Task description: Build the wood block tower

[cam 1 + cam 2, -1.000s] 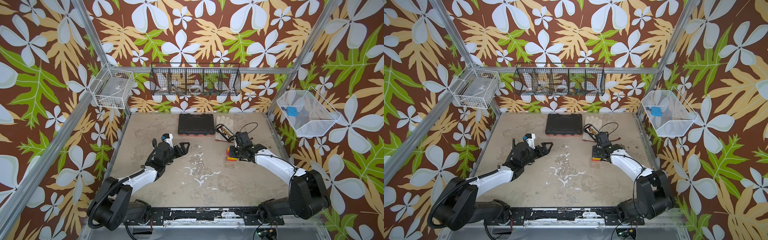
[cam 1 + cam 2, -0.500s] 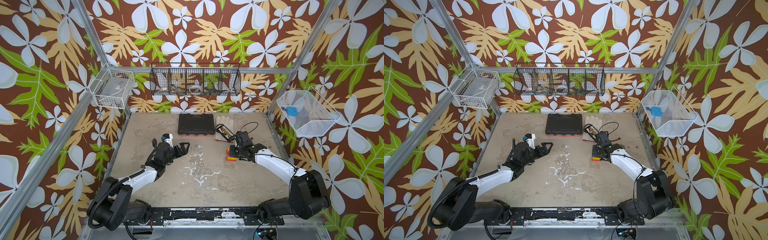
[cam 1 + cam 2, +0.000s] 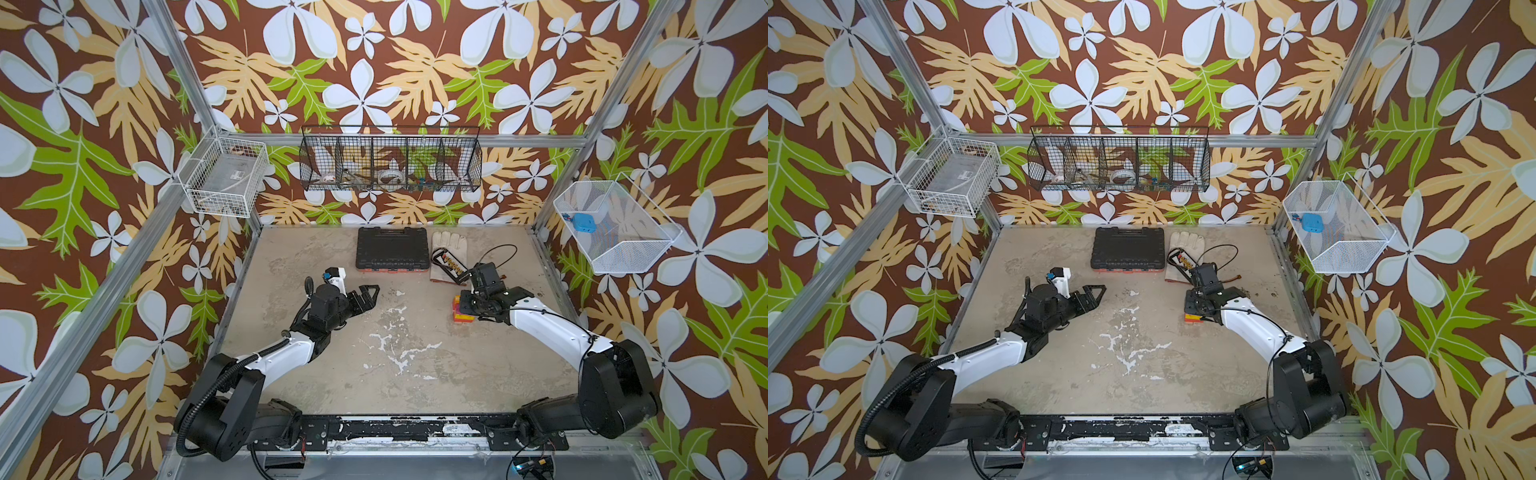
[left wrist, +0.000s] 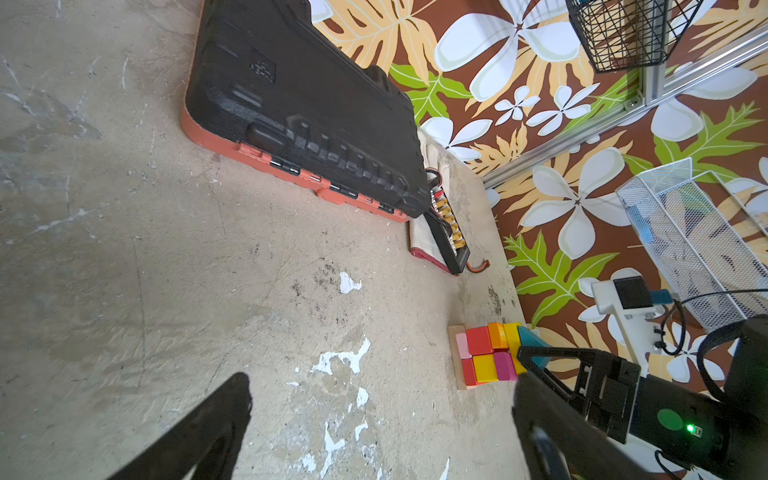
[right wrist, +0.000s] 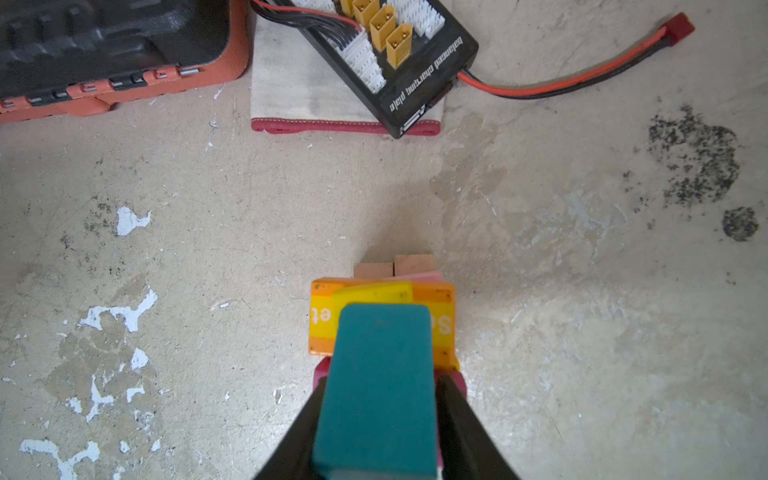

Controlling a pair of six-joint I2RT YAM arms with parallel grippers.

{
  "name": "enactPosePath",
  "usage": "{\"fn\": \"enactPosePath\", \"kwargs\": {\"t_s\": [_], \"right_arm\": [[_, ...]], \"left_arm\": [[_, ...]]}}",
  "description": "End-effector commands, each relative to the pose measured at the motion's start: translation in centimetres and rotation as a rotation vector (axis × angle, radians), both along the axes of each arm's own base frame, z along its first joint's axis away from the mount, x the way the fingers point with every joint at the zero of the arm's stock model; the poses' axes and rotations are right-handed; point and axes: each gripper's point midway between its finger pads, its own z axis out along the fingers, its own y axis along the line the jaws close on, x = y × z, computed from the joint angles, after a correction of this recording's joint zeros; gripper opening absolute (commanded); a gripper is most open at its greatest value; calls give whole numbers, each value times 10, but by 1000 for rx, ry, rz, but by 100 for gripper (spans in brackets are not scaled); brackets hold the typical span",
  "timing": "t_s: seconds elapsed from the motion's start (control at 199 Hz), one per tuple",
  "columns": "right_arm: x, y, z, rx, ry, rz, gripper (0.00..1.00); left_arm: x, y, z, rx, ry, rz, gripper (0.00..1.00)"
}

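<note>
Worn table [image 3: 415,374] is being used. Tower [image 4: 490,357] is standing off the front corner of black tool case [image 3: 392,249], right-arm side. Teal block [image 5: 382,345] is being gripped by right end effector [image 5: 382,380] directly atop it. Left end effector [image 3: 372,296] is hanging open, empty, well apart.

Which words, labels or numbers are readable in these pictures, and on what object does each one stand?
"balanced charging plate": white print on the black charging board, right wrist view.
"et" and "S": white letters on the orange and yellow block; the teal block hides the middle.
Embossed mark on the black case: too blurred to read.
</note>
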Motion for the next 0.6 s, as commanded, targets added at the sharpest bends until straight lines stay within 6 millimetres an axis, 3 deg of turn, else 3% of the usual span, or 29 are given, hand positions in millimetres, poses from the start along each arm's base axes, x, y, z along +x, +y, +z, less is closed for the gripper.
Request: {"fn": "enactPosePath", "kwargs": {"t_s": [0.0,0.171,0.306,0.462,0.597], "right_arm": [[0,-1,6,5,-7,-11,46],[0,-2,23,9,-41,-11,54],[-2,-7,49,7,-93,-24,61],[-5,-10,91,44,-197,-40,68],[-6,-29,144,54,-359,-127,80]], "left_arm": [[2,-1,6,-2,-20,-3,99],[2,4,8,13,-29,25,98],[1,21,13,40,-48,104,98],[-1,71,18,130,-62,351,100],[-11,111,33,219,-143,526,100]]}}
